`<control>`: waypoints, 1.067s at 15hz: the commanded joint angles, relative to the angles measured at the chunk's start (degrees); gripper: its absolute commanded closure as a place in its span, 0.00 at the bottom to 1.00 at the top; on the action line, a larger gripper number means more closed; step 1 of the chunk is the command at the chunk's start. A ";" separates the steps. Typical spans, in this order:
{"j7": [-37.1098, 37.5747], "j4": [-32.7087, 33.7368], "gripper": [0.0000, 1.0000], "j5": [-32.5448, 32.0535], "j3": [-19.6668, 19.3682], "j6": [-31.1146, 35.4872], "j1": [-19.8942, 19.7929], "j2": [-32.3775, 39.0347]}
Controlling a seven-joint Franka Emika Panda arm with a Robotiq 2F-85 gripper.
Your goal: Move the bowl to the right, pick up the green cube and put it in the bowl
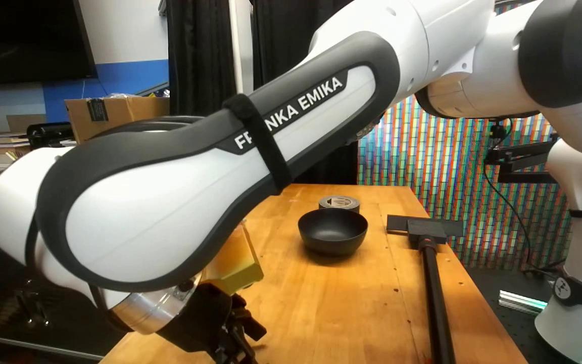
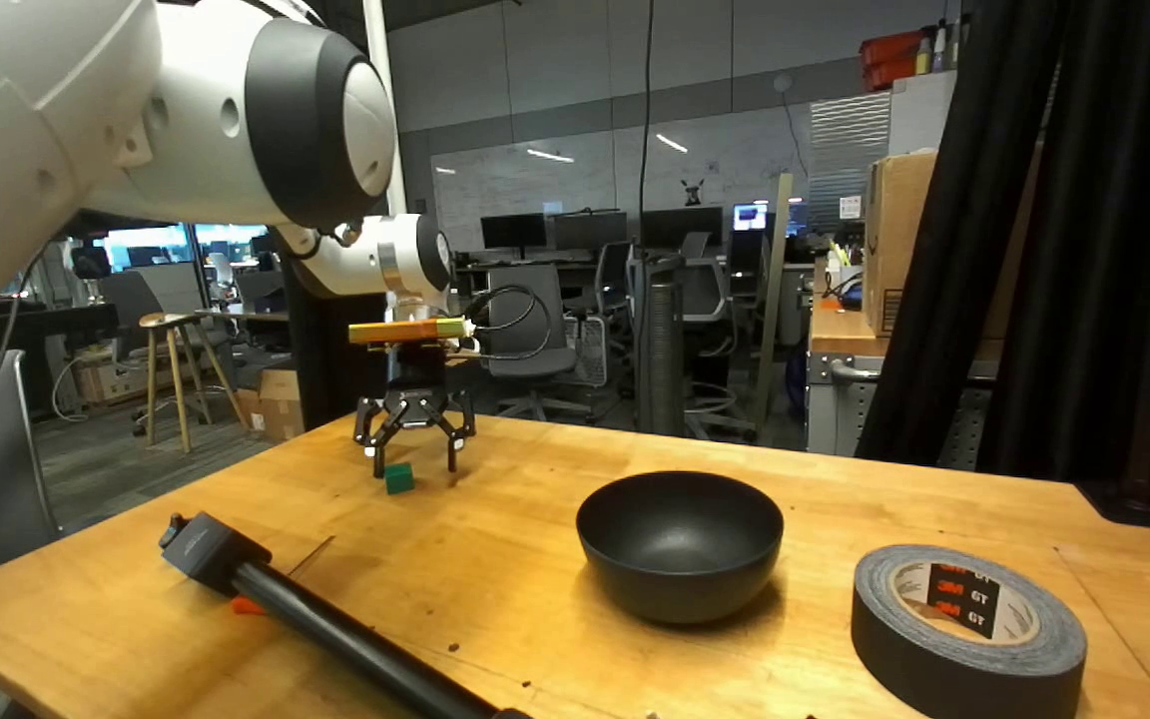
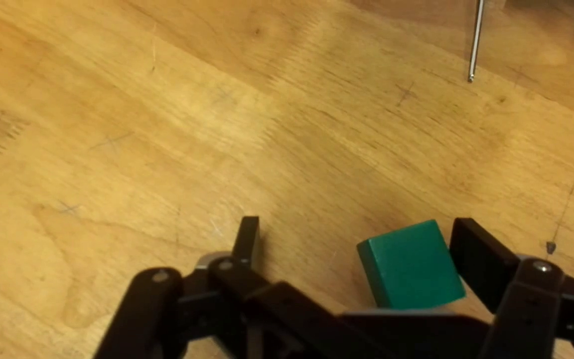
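The black bowl, round and wide, stands upright and empty on the wooden table in both exterior views (image 1: 332,235) (image 2: 680,559). The green cube (image 2: 398,479) rests on the table, well away from the bowl. In the wrist view the cube (image 3: 416,267) lies between the spread fingers, turned at an angle, close against the right-hand finger; contact is unclear. My gripper (image 2: 415,466) is open and low over the table, pointing down; it fills the lower part of the wrist view (image 3: 357,224). In an exterior view the gripper (image 1: 240,338) shows partly at the lower edge, and the cube is not visible there.
A roll of tape (image 2: 969,639) stands beside the bowl. A black T-shaped bar (image 1: 435,288) lies along the table edge, also in an exterior view (image 2: 355,634). A tool with an orange handle (image 2: 249,605) lies by the bar; a thin metal shaft (image 3: 476,42) shows in the wrist view.
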 commanded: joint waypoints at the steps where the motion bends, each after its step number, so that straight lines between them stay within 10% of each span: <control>1: 0.96 4.53 0.15 -0.57 -0.74 -3.26 1.37 2.13; 10: 1.01 3.99 0.80 -0.80 -0.98 -3.47 1.48 1.87; 16: 0.85 4.29 0.85 -0.92 -1.63 -3.70 0.95 1.21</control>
